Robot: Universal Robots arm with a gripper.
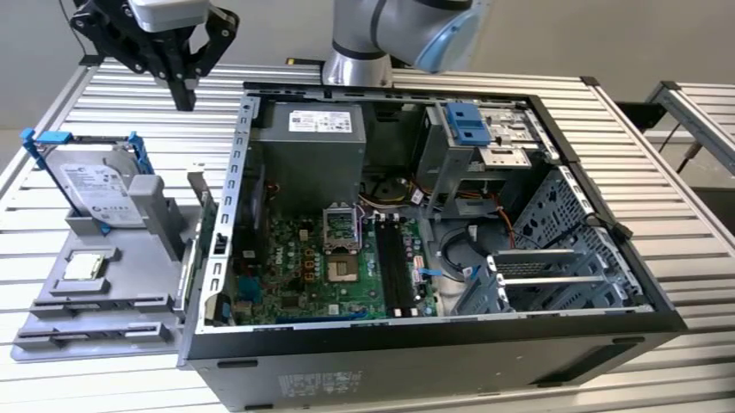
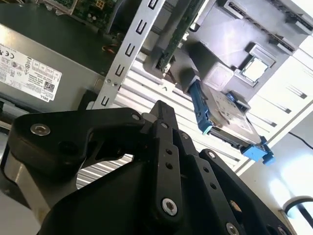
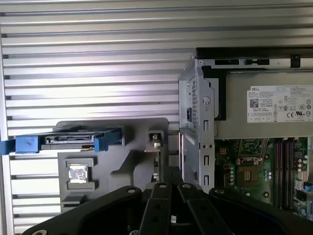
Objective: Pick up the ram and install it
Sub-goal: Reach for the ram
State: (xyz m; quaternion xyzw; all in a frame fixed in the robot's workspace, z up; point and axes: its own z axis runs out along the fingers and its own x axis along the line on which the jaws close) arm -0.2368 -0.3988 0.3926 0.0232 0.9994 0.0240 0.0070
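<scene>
The ram (image 1: 209,225) is a thin stick lying lengthwise in a long low slot at the front of the grey holder (image 1: 115,284). In the second wrist view the ram (image 2: 174,36) lies in that slot, and in the first wrist view the ram (image 3: 155,147) can't be made out. My gripper (image 1: 184,101) hangs high over the slatted table behind the holder, well above and apart from the ram. It is shut with nothing held, fingertips pointing down. The motherboard's long black slots (image 1: 397,258) lie inside the open case.
A silver hard drive in a blue bracket (image 1: 98,185) stands upright on the holder, with a small square silver chip (image 1: 86,267) in front of it. The open case (image 1: 247,172) holds a power supply (image 1: 308,142) and drive cages (image 1: 483,138). A slatted metal table (image 1: 126,95) lies underneath.
</scene>
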